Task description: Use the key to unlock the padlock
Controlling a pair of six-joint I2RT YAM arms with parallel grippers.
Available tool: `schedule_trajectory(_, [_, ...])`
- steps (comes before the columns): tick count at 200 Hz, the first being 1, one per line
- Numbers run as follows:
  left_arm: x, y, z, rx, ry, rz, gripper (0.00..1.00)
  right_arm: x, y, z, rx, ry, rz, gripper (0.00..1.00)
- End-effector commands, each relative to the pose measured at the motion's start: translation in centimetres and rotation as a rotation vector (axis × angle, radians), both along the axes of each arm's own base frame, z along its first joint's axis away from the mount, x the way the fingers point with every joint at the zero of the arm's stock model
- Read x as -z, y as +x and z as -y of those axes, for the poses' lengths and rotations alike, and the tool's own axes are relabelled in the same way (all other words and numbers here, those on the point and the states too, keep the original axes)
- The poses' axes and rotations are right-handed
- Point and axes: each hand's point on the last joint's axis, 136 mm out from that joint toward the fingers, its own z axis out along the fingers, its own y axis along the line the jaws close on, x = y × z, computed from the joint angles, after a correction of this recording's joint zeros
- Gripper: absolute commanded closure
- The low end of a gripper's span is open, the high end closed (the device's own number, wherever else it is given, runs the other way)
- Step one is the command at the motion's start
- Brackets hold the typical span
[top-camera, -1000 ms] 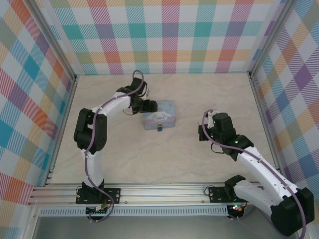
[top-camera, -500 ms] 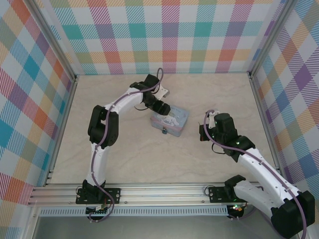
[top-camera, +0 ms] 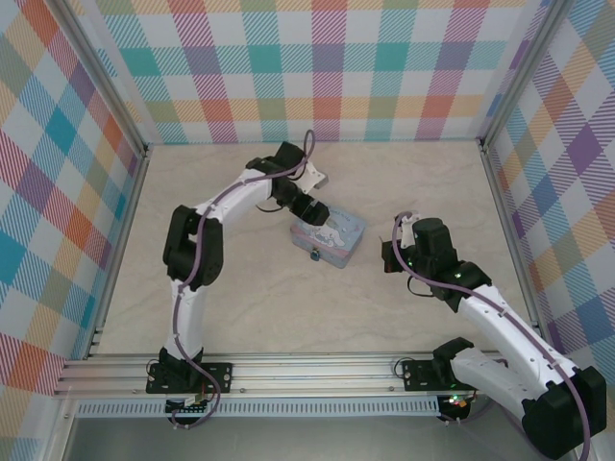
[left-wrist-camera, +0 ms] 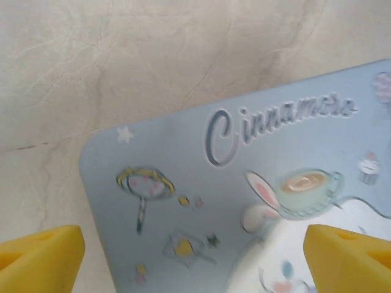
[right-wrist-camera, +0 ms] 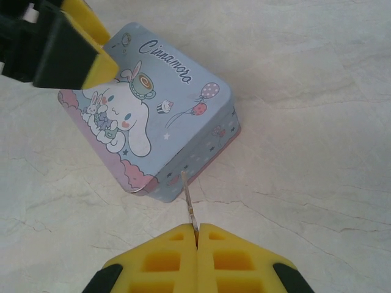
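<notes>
The right claw (right-wrist-camera: 197, 235) is sitting at the bottom centre of its own wrist view, its two yellow fingers pressed together and clenching the key (right-wrist-camera: 190, 204). The key is showing as a thin silvery sliver rising straight up out of the seam between them. Its tip is reaching the lower side wall of the tin (right-wrist-camera: 153, 91), though whether it is touching the metal cannot be told. The tin is a light-blue box with a cartoon rabbit and cursive lettering on its lid, lying at an angle in the middle of that frame on the pale marbled table (right-wrist-camera: 317, 122).

In the overhead view the padlock (top-camera: 314, 254) is appearing as a tiny dark-blue speck against the tin's near side wall, at the tin's lower left and just left of where the right claw is pointing.

The left claw (left-wrist-camera: 194, 256) is hanging released over the tin's lid. Its yellow fingers (left-wrist-camera: 40, 256) are standing wide apart in the two bottom corners of its wrist view — one by the lid's rounded corner, the other over the rabbit picture — with nothing between them but the lid below. From above, this arm is stretching in from the left toward the tin's upper-left end, with checked walls (top-camera: 327, 67) standing around the table.
</notes>
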Motion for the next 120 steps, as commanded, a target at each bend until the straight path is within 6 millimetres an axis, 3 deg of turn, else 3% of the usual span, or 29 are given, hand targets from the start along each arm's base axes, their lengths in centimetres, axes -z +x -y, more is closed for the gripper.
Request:
schedule_trajectory(1, [-6.9, -0.6, -0.5, -0.053, -0.153, 0.149, 0.06, 0.0, 0.1, -0.7, -0.023, 0.039, 0.011, 0.99])
schedule_trajectory(28, [-7.6, -3.6, -2.4, -0.121, -0.244, 0.184, 0.06, -0.2, 0.3, -1.8, -0.058, 0.085, 0.013, 0.99])
schedule_trajectory(46, [-7.6, -5.8, -2.5, -0.145, -0.343, 0.168, 0.07, -0.3, 0.7, -2.9, -0.09, 0.13, 0.01, 0.99])
schedule_trajectory(85, [-3.1, -10.6, -3.2, -0.241, -0.511, 0.077, 0.07, -0.9, 2.4, -5.3, -0.122, 0.261, 0.015, 1.0])
schedule_trajectory(120, [0.1, -12.6, -2.9, -0.24, -0.537, 0.066, 0.07, -0.8, 4.0, -7.0, -0.13, 0.342, -0.003, 1.0])
